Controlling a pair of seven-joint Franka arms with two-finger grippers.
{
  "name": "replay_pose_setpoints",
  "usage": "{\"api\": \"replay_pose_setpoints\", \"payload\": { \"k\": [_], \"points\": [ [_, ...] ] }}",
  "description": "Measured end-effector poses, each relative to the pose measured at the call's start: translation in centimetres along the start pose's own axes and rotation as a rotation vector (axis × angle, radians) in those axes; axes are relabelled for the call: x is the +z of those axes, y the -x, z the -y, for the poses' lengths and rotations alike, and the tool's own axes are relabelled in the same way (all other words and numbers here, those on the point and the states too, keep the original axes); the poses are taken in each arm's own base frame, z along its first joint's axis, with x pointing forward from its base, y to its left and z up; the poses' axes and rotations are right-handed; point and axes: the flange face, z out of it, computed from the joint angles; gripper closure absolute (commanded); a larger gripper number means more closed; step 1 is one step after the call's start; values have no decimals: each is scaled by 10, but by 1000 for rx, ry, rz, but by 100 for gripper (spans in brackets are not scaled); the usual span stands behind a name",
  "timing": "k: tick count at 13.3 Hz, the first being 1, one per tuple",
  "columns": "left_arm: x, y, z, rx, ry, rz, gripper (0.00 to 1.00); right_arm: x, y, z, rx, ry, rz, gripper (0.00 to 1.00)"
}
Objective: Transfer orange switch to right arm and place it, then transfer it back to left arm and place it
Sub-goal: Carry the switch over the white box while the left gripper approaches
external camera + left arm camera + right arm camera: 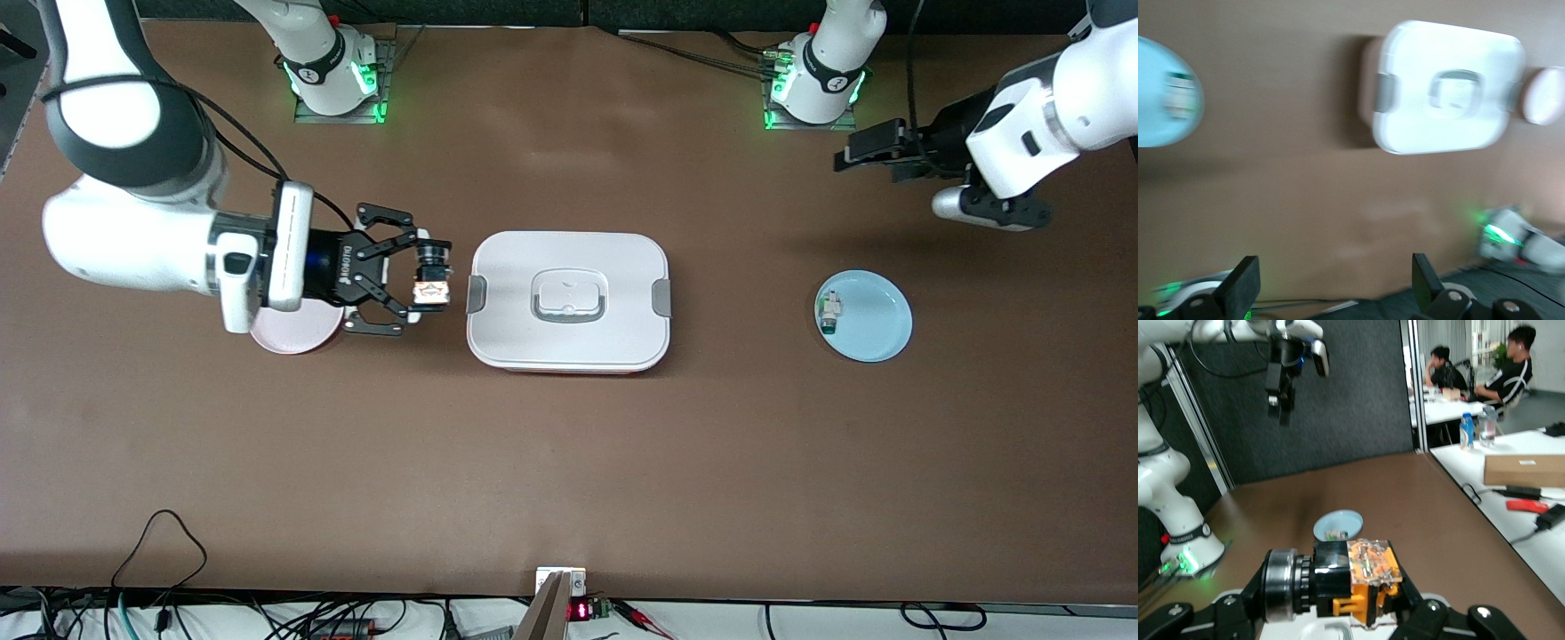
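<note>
- Your right tool [425,283] sits left of centre in the front view, up in the air just short of the box's [569,300] end, and it is clenched on the orange switch [432,277].
- You can see the switch lying crosswise between the two black fingers: its dark, ringed cylindrical end is higher in the front view, its orange end lower.
- In the right wrist view the orange switch [1338,577] fills the lower middle of the frame, silver-and-black barrel to one side and orange block with a clear cap to the other, gripped between the fingers.
- The pink plate [298,331] shows just under the right arm's wrist, partly hidden, at the right arm's end of the surface.
- Your left tool [867,153] waits in the upper right of the front view, raised over bare surface, its jaws spread wide and holding nothing; the left wrist view shows both fingertips [1245,283] well apart.
- The blue plate [864,316] lies right of centre in the front view, with a small white-and-green component [829,313] on it near its rim.
- The box stands shut at mid frame, between the two plates.
</note>
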Motion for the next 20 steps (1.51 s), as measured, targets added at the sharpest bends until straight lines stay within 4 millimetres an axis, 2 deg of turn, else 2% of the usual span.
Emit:
{"api": "replay_pose_setpoints", "payload": {
  "k": [2, 4, 7, 12, 14, 17, 20],
  "points": [
    [16, -15, -9, 5, 180, 68, 0, 28, 3, 3, 31, -31, -77, 72],
    [34, -40, -14, -12, 386, 122, 0, 64, 1, 11, 71, -25, -136, 73],
    [50, -77, -12, -68, 560, 94, 0, 113, -4, 28, 140, -30, -221, 74],
    [68, -115, -16, -176, 803, 30, 0, 148, -9, 42, 161, 32, -211, 74],
    [82, -122, -34, -203, 833, -12, 0, 155, -14, 45, 163, 47, -216, 74],
    [105, -118, -69, -217, 876, -15, 0, 163, -20, 45, 158, 49, -222, 74],
    [127, -118, -89, -235, 916, 15, 0, 183, -17, 42, 168, 69, -221, 74]
  ]
}}
